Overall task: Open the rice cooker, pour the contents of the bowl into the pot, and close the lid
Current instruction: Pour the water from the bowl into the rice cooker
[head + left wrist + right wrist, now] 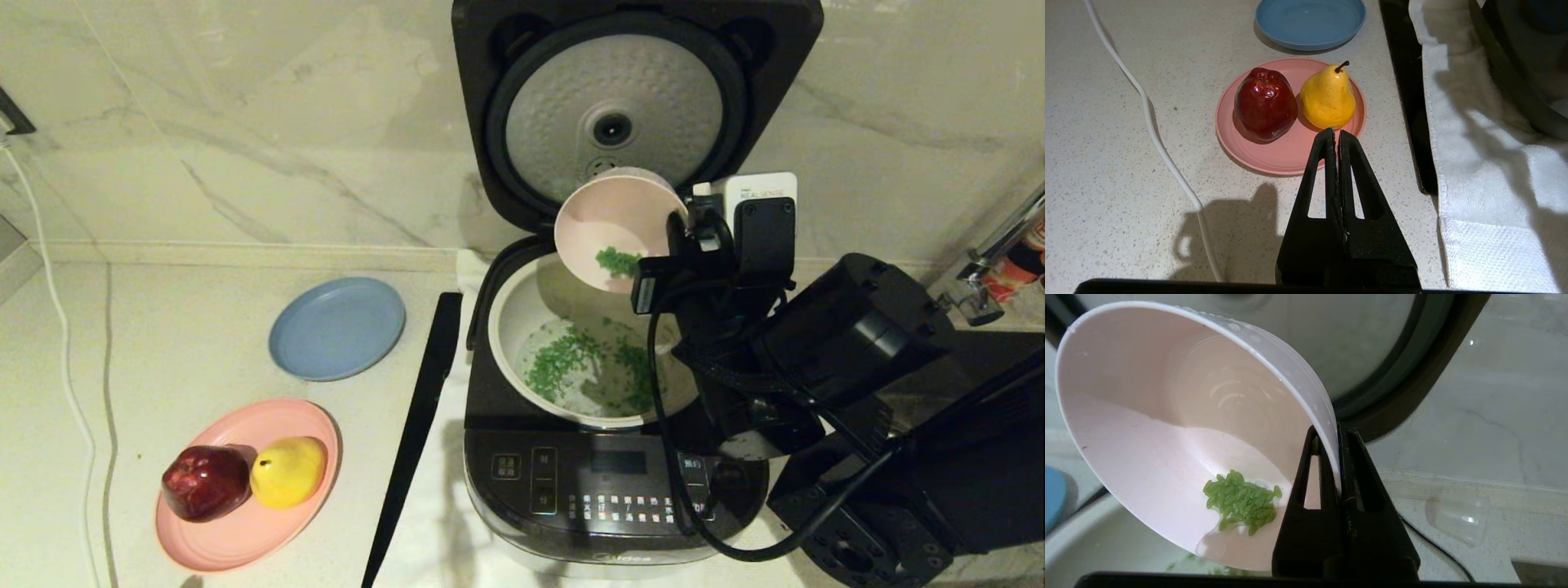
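1. Pale pink against the dark machine, the bowl (618,229) hung tipped steeply over the far right of the pot (522,314) in the head view, carried by the right gripper (682,237). The rice cooker (608,482) stood with its lid (624,114) swung fully up at the far side. Most of the contents (571,359) already lay in the pot, yet a green clump clung inside the bowl. Judging from this, withdrawing too soon could leave that clump behind, or scatter it across the cooker's rim.

2. Seen from the left wrist, the left gripper (1336,132) hung idle with its fingers pressed together, above the counter at the near left beside a pink plate (1274,157) bearing an apple (1265,104) and a pear (1327,98). A blue plate (1310,18) lay farther off. A white towel (1478,171) spread under the cooker; stray grains could lodge in it.

3. From the right wrist, the right gripper's fingers (1321,486) pinched only the thin wall of the bowl at its rim. Wetness showed at the bowl's lower lip. Such a narrow hold could slip if the bowl were shaken, dropping it into the pot.
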